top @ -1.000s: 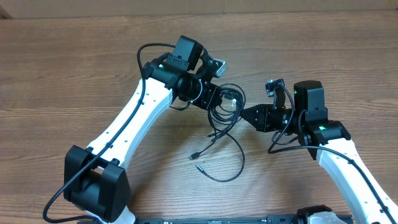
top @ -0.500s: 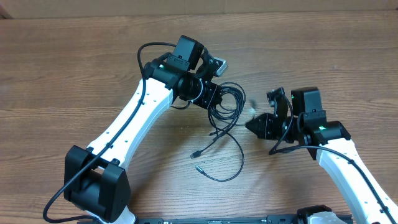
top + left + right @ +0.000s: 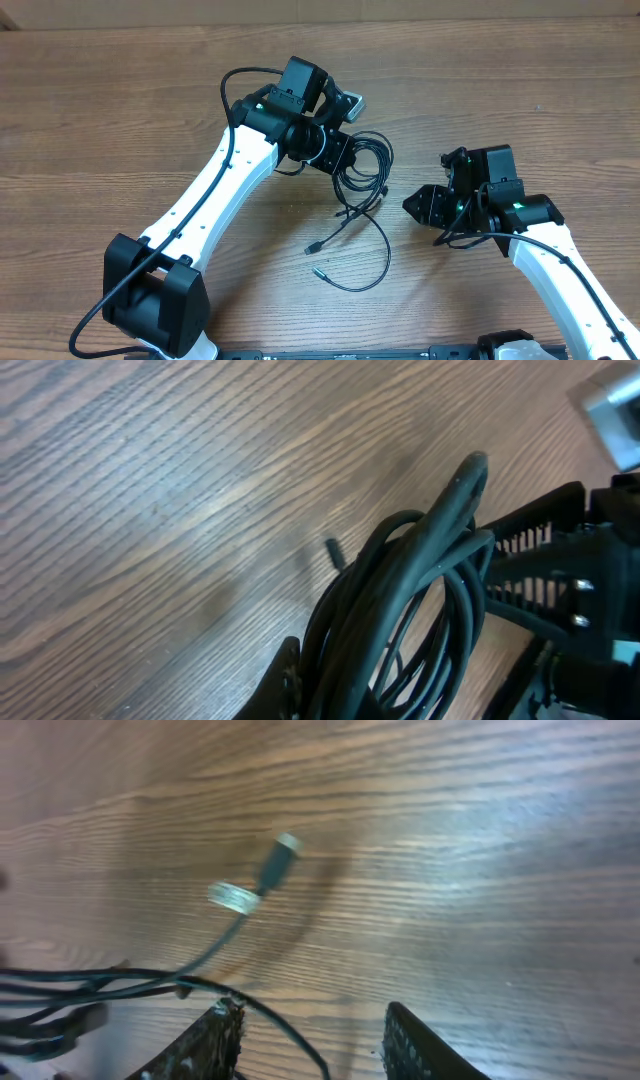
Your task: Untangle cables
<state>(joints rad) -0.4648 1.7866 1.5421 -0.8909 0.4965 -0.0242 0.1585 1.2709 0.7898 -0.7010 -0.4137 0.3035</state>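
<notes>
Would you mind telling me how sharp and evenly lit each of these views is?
Overhead: crisp, even light on the table. Left wrist: the cables sit close and soft-focused. Right wrist: blurred throughout; the plug throws a soft shadow, glare at right.

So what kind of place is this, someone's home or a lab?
Most likely a robotics lab or test bench: a left arm and a right arm, both white with black joints, stand at a wooden table, set to work on a tangle of thin black cables.
</notes>
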